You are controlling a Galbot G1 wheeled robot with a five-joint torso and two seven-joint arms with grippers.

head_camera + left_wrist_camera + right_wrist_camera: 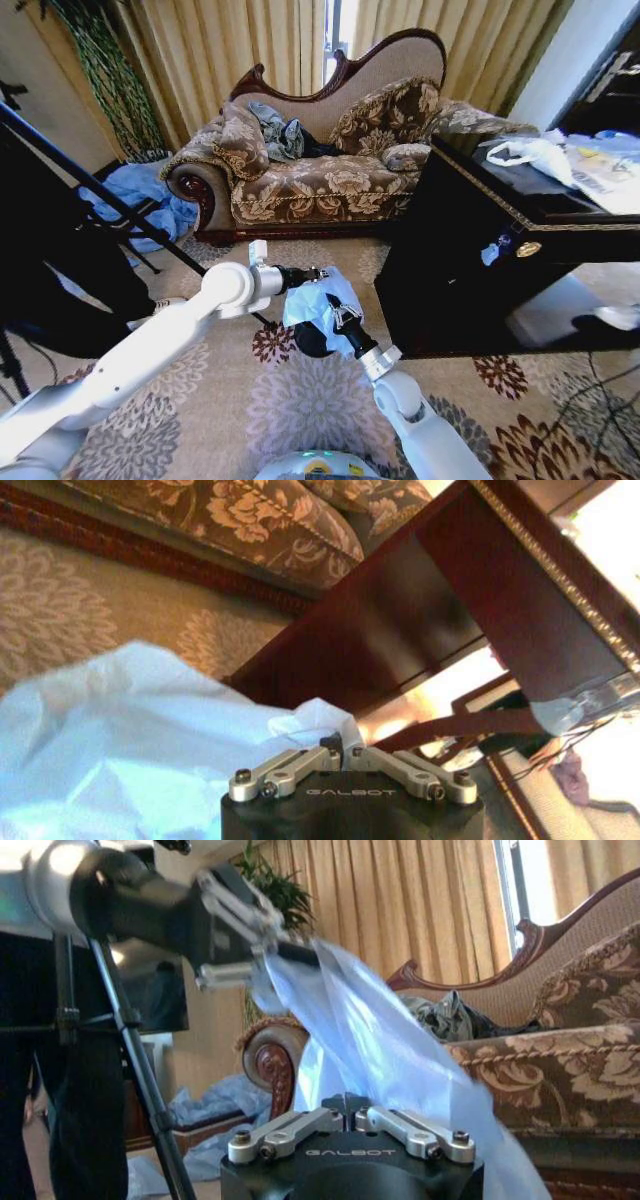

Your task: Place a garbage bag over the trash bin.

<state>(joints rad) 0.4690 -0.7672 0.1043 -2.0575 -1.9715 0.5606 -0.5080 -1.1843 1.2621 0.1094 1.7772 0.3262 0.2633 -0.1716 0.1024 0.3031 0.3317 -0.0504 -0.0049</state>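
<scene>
The garbage bag [312,303] is pale blue-white crinkly plastic, held up over the floral carpet in the middle of the head view. My left gripper [318,273] is shut on its upper edge. My right gripper [340,314] is shut on its lower right side. The black trash bin [311,342] peeks out beneath the bag, mostly covered by it. In the left wrist view the bag [130,735] spreads from the shut left gripper [341,744]. In the right wrist view the bag [385,1054] stretches taut from the left gripper [272,952] down to the right gripper [346,1104].
A dark wooden cabinet [470,270] stands close on the right, with a white plastic bag [535,155] on top. A patterned sofa [320,170] is behind. A black tripod [90,190] and a blue cloth heap [135,200] are on the left.
</scene>
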